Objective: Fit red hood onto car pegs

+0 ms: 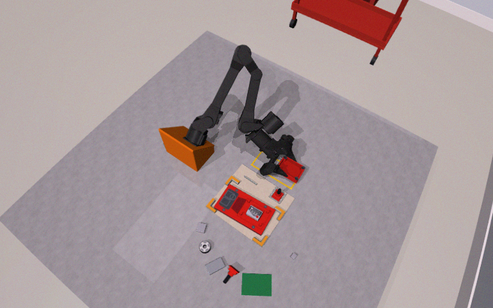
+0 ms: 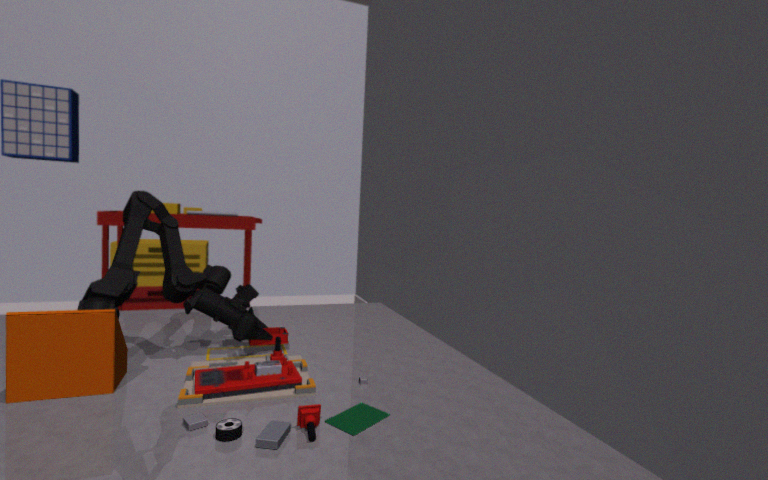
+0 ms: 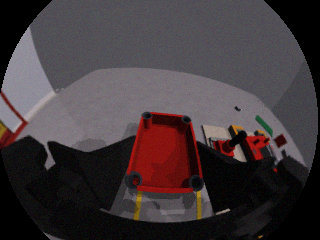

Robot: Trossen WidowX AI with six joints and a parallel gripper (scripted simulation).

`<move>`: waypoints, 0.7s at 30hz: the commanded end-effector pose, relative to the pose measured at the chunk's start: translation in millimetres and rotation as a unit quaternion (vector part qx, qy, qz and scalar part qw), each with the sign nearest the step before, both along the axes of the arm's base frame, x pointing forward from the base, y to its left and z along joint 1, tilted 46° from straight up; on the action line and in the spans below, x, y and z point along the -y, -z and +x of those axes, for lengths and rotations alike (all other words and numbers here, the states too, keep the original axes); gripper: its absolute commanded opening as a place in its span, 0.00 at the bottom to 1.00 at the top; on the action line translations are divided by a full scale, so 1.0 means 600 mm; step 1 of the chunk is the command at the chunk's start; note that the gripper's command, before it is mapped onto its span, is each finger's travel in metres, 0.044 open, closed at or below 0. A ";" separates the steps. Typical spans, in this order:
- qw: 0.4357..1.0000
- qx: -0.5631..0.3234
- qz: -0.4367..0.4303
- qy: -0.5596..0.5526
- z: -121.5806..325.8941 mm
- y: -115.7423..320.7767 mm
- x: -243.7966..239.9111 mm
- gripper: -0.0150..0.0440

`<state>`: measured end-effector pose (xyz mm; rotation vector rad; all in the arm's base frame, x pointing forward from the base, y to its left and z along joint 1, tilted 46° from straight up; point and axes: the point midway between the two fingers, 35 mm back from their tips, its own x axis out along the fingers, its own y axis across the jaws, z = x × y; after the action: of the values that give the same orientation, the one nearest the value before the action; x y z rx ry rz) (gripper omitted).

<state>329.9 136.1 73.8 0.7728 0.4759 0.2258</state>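
We are looking at the red hood point(image 1: 291, 169) point(image 2: 276, 335) point(image 3: 166, 154), a shallow, open-faced rectangular shell with raised side walls and a dark round boss at each corner, and its hollow side is facing up toward the wrist view. The gripper point(image 1: 282, 167) point(image 2: 269, 337) point(image 3: 166, 142) is pinching the hood across its two long sides, out by the yellow outline point(image 1: 279, 181) point(image 2: 208, 354) point(image 3: 199, 206) and apart from the chassis. We are seeing the red chassis point(image 1: 241, 209) point(image 2: 244, 379) sitting flat on a pale jig board point(image 1: 241, 172) point(image 2: 184, 402) between orange corner brackets, its silvery engine block point(image 1: 253, 212) point(image 2: 268, 368) showing ribs and a red dot. Nearby, a ringed wheel point(image 1: 205, 244) point(image 2: 228, 429), smooth grey blocks and a thin green sheet point(image 1: 256, 284) point(image 2: 357, 418) are lying about. The floor point(image 1: 163, 232) point(image 2: 424, 441) is showing a mottled grey surface, and a red cart point(image 1: 383, 42) point(image 2: 247, 266) is standing beyond it, before a pale wall meeting a dark grey one.
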 end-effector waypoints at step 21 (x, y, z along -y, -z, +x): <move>1.000 0.009 0.000 0.000 -0.005 -0.063 0.058 0.25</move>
<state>327.6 106.0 102.9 0.7738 0.4736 0.2256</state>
